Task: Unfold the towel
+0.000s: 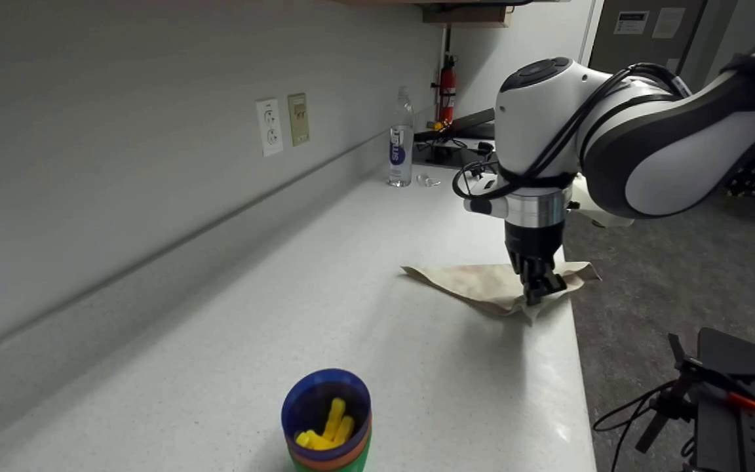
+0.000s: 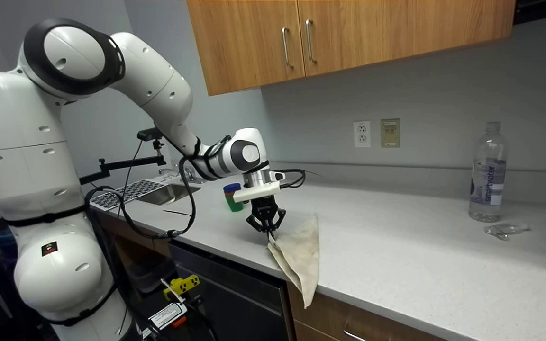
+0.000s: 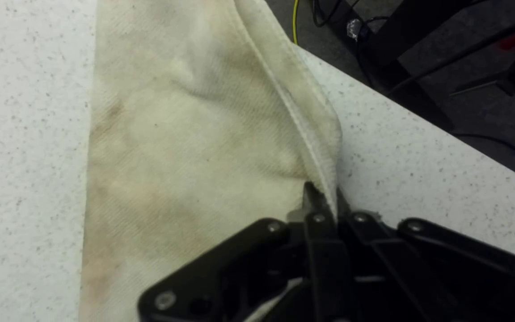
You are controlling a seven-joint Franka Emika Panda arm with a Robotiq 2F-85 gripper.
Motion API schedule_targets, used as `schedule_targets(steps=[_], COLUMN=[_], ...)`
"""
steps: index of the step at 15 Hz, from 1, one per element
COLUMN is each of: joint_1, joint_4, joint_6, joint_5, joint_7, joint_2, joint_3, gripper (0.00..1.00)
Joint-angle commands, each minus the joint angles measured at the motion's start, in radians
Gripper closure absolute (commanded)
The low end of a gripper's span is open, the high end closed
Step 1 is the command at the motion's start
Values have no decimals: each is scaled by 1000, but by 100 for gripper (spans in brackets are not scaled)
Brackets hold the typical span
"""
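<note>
The beige, faintly stained towel [image 2: 301,255] lies at the counter's front edge, with one corner hanging over it. In the wrist view the towel [image 3: 172,134] spreads away from the fingers, and a doubled layer runs along its right side. My gripper [image 3: 324,191] is shut on that folded edge, which passes up between the two fingertips. Seen in an exterior view, my gripper [image 1: 536,296] points down, low over the counter, at the towel's near edge, where a small pointed bit of cloth dangles. How many layers are pinched cannot be told.
Stacked cups, with a blue cup [image 1: 325,376] on top holding yellow pieces, stand on the counter [image 1: 220,367]. A water bottle [image 2: 488,184] stands near the wall, with a small clear object [image 2: 505,230] beside it. The counter drops off at its front edge.
</note>
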Motion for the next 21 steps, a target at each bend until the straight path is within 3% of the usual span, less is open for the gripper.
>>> schedule_targets(steps=[1, 4, 5, 7, 9, 14, 16, 21], joint_1=[-6, -7, -6, -7, -10, -20, -21, -22], joint_4=[20, 23, 20, 16, 17, 24, 29, 90], joint_6=[-32, -39, -26, -8, -2, 9, 33, 39], joint_5=[46, 56, 38, 25, 31, 20, -64, -417], joint_7=[-53, -58, -34, -23, -20, 0, 74, 346], joint_2=[-2, 3, 3, -1, -4, -16, -29, -20], joint_3=[11, 12, 8, 5, 3, -9, -25, -71], gripper=[71, 50, 87, 89, 100, 100, 100, 100])
